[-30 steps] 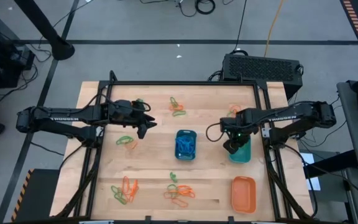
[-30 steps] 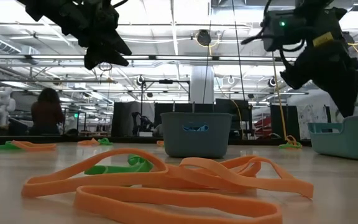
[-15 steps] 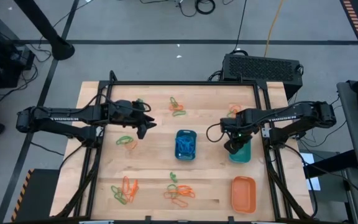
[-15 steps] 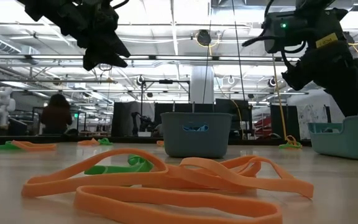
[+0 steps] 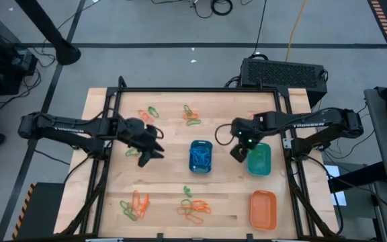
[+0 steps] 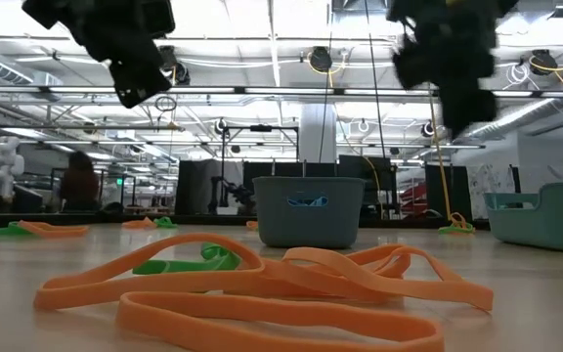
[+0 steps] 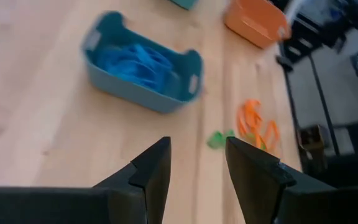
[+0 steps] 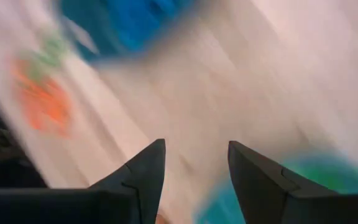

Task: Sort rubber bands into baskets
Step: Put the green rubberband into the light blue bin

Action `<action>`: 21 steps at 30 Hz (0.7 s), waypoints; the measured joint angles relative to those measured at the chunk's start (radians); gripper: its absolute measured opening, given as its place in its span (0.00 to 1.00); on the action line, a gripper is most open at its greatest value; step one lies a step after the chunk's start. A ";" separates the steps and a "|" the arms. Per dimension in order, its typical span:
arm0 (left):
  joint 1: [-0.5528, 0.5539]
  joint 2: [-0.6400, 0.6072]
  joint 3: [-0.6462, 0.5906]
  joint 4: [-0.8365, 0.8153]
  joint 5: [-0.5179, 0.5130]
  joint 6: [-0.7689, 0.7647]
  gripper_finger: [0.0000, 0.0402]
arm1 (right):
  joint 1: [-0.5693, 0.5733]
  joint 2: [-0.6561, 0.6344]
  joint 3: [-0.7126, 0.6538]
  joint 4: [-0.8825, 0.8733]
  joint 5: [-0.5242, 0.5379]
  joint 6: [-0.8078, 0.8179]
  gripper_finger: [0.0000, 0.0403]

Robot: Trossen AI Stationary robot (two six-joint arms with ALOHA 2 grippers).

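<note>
The blue basket with blue rubber bands stands mid-table, the teal basket to its right and the orange basket at the near right. Orange and green rubber bands lie in loose piles at the far side, at the near side and at the near left. My left gripper hovers open left of the blue basket, with nothing between its fingers. My right gripper hangs open and empty between the blue and teal baskets.
A green and orange band pair lies just beside my left gripper, and a further pair at the far left. A black metal frame borders the wooden table. Bare wood lies between the baskets and the near piles.
My left gripper has swung toward the table's near edge and turned, and now looks toward the blue basket. My right gripper has risen and drawn left, off the teal basket's edge toward the blue basket, tipping as it went.
</note>
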 joint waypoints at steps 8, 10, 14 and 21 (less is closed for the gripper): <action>-0.126 0.000 0.000 -0.149 -0.014 -0.072 0.40 | 0.000 0.012 0.011 0.553 -0.003 -0.176 0.41; -0.166 0.000 0.000 -0.229 -0.007 -0.170 0.40 | 0.000 0.023 0.011 0.632 -0.006 -0.240 0.41; -0.300 0.000 -0.001 -0.368 0.067 -0.395 0.40 | 0.001 0.042 0.011 0.690 -0.007 -0.384 0.41; -0.579 0.020 -0.001 -0.341 -0.008 -0.719 0.40 | 0.001 0.099 0.011 0.696 -0.009 -0.563 0.41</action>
